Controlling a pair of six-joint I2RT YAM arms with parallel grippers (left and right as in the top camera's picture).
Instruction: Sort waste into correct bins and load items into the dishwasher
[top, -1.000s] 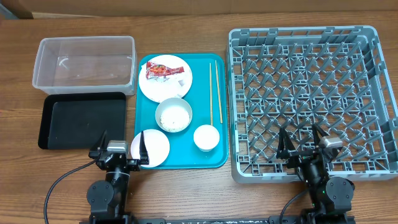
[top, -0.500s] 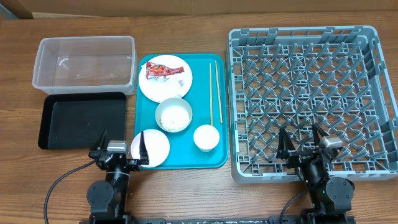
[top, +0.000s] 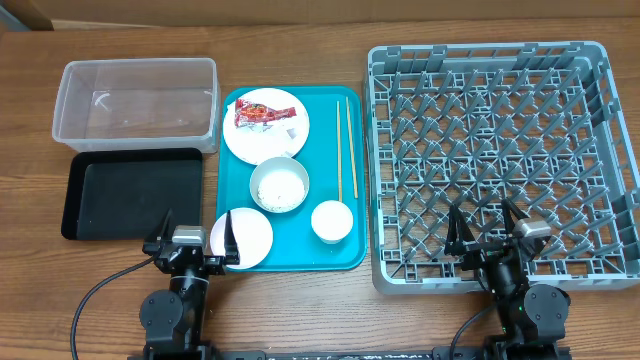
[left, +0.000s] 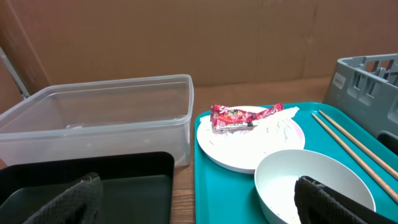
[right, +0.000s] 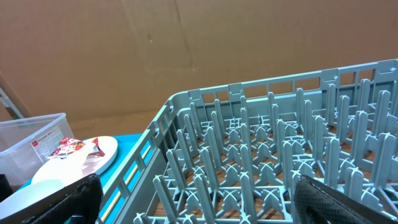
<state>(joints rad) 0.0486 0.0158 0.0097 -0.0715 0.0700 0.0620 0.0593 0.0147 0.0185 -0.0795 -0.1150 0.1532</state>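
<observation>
On the teal tray (top: 322, 170) a plate (top: 265, 143) carries the red-and-white wrapper (top: 262, 114) and white paper (top: 291, 131). Below it stand a bowl (top: 279, 184) with rice grains, a small cup (top: 331, 221) and a small plate (top: 248, 240). Two chopsticks (top: 345, 150) lie along the tray's right side. The clear tub (top: 135, 66) and black tray (top: 130, 195) sit to the left, the grey rack (top: 480, 52) to the right. My left gripper (top: 197, 228) hangs open over the tray's near left corner, the small plate under its right finger. My right gripper (top: 482, 225) is open over the rack's near edge (right: 249, 162).
Brown cardboard walls stand behind the table. The teal tray lies close between the black tray and the rack, with a narrow strip of wood (left: 183, 186) on its left. Upright pegs (right: 298, 118) fill the rack's whole floor.
</observation>
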